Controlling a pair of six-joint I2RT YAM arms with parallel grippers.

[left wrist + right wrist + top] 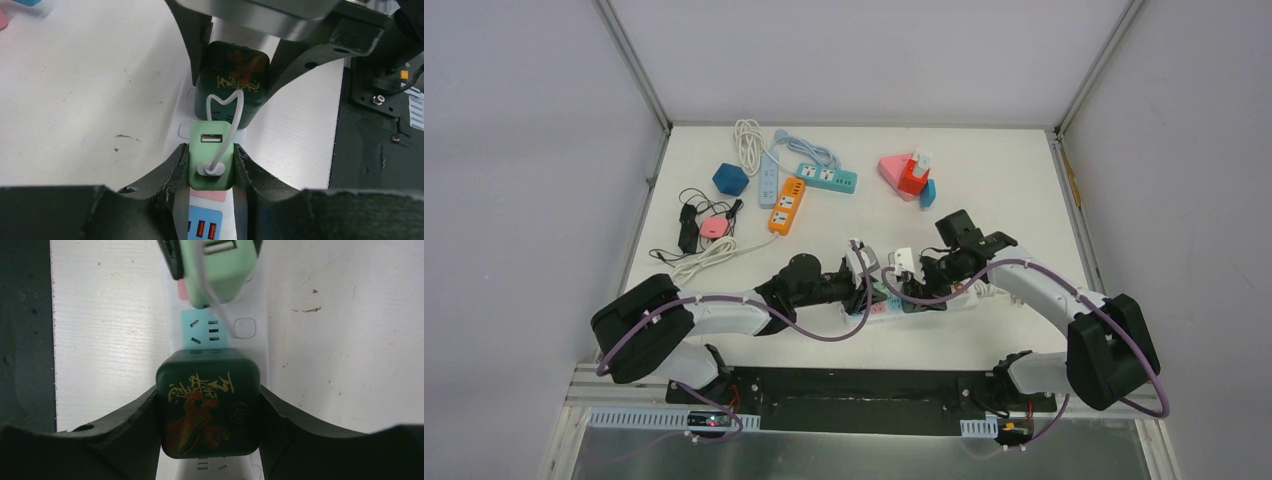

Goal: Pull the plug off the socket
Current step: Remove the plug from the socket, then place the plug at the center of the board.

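- Near the middle of the table's near edge, a white power strip (954, 300) lies left to right on the white table (1024, 200), between the 2 arms.
- Left gripper (211, 165) pinches a light-green USB charger (210, 147) by its sides, with 1 black finger (170, 172) pressed on each flank.
- That charger stands over a pink socket face (210, 195) of the strip; its body hides whether its pins sit fully in the socket.
- A white cable (229, 127) leaves the charger's lower port and loops up against the dark-green cube adapter (231, 82) just beyond it.
- Right gripper (208, 410) clamps the dark-green cube adapter, which carries a red and yellow print, with its fingers (135, 415) tight on 2 opposite sides; the cube sits on the strip.
- Between cube and charger, 1 teal socket face (205, 332) shows bare, with a white rounded button (245, 328) just beside it.
- From overhead, the 2 grippers meet almost tip to tip over the strip.
- On the far left of the table lie an orange power strip (786, 206), a teal power strip (827, 178), a pale-blue power strip (768, 180), a blue cube (730, 179) and a coiled white cord (746, 135).
- Nearer on the left, a black cable tangle (689, 225) lies beside a pink round item (715, 227).
- Toward the far right of middle, a pink wedge block (892, 170) touches a red plug (913, 178) and a small blue piece (928, 192).
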